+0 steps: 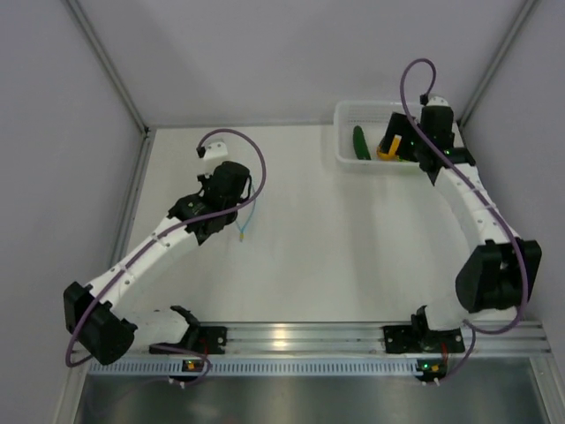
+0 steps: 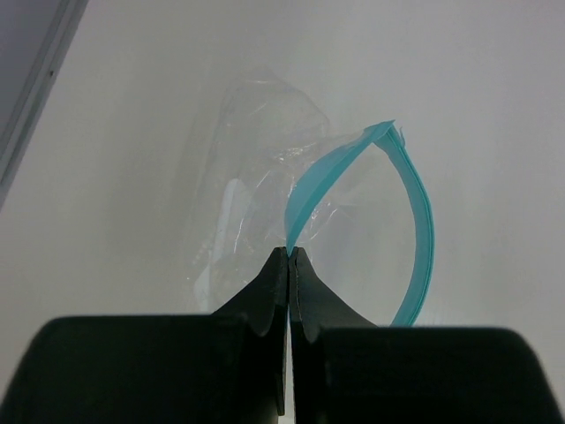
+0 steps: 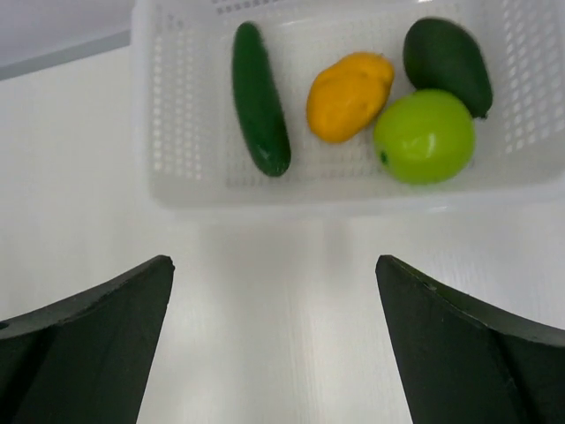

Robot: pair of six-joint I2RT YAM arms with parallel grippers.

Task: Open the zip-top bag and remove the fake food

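My left pincer (image 2: 289, 253) clamps the blue strip (image 2: 425, 221) of the bag (image 2: 252, 159); my right pincer (image 3: 274, 267) gapes wide. I'd lay the bag down gently.

I see a clear zip-top bag (image 2: 256, 168) with a teal-blue zip strip (image 2: 428, 230). White mesh basket (image 3: 185, 132): dark green cucumber (image 3: 259, 97), yellow-orange fruit (image 3: 349, 95), lime-green ball (image 3: 424, 135), dark green oval (image 3: 448, 62). Left gripper (image 2: 290, 254) and right gripper (image 3: 274, 265) black. Table (image 3: 265, 344) white.
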